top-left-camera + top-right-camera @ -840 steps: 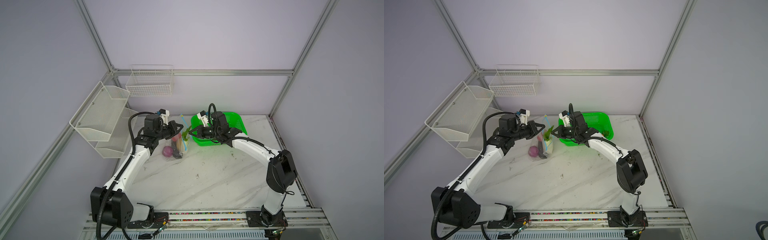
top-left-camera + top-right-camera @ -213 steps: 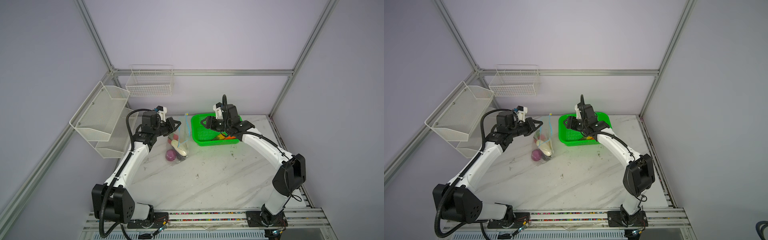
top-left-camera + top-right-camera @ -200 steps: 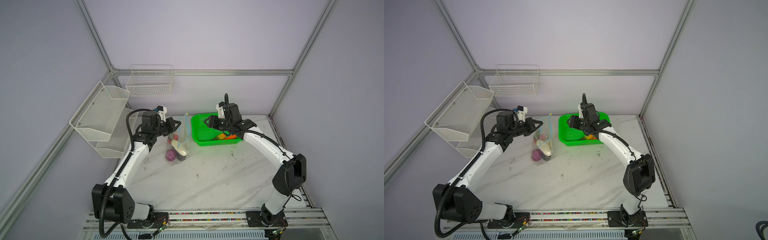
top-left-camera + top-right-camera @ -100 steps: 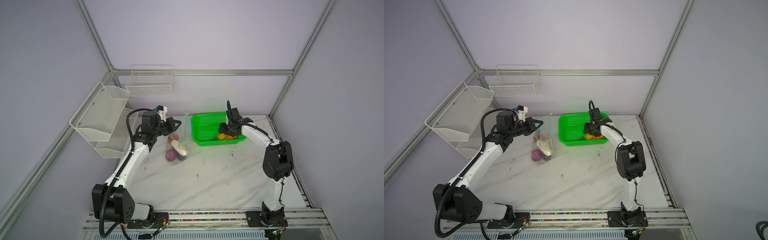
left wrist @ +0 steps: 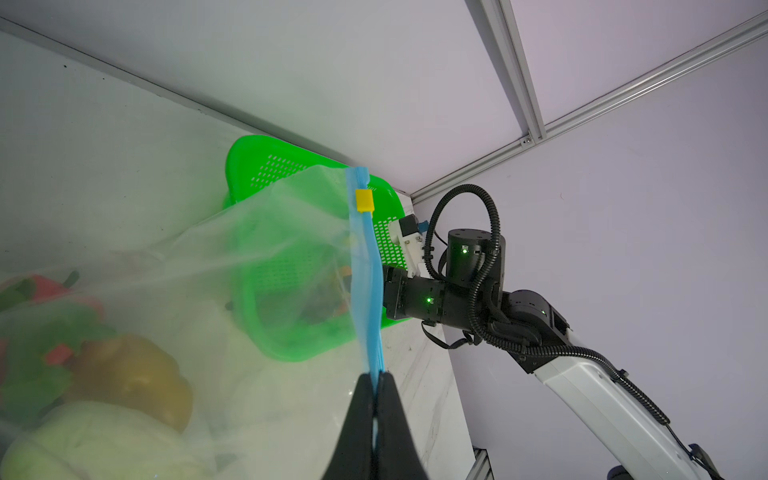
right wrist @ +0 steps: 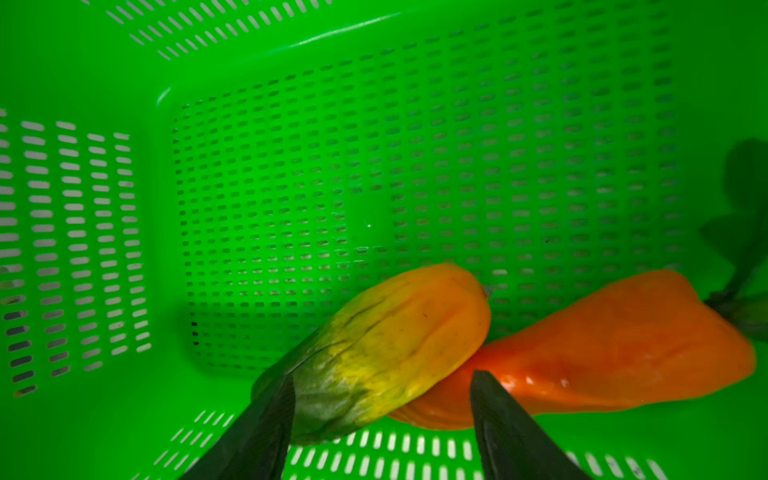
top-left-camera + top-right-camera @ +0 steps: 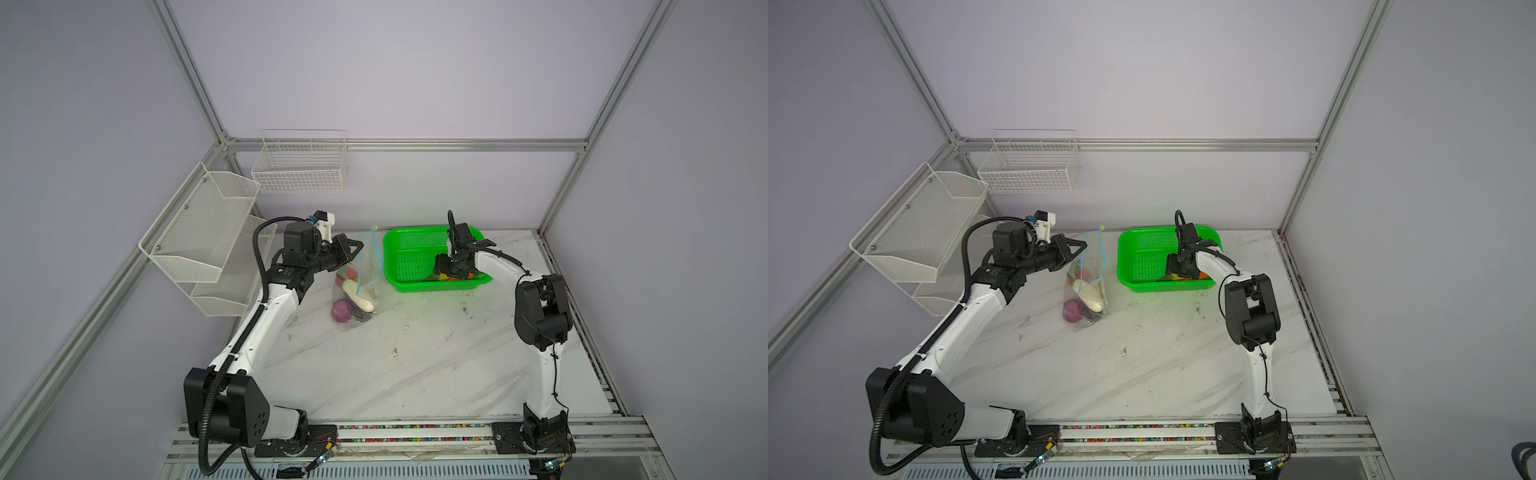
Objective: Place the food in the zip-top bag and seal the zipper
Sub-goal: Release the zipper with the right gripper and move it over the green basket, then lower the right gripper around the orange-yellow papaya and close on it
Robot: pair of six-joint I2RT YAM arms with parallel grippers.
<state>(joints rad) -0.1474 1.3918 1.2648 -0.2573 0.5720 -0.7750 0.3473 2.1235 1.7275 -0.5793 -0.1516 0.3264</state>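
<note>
- In both top views the left gripper is clamped on the top edge of the zip-top bag. It holds that edge up, probably so the mouth stands open for loading.
- The bag hangs just below its fingertips, with its bottom resting on the table. A purple onion and a white oblong lie inside.
- The right gripper is down inside the green basket, well apart from the bag.
- In the left wrist view the fingertips pinch the blue zipper. The yellow slider sits at the strip's far end from them, so the bag looks unsealed.
- Through the film beside the gripper show a potato and a red pepper.
- In the right wrist view the jaws stand wide, straddling the green end of what looks like the corn. It leans on the carrot on the basket floor.
- The jaws seem set to close on the corn; I cannot tell whether they touch it.
</note>
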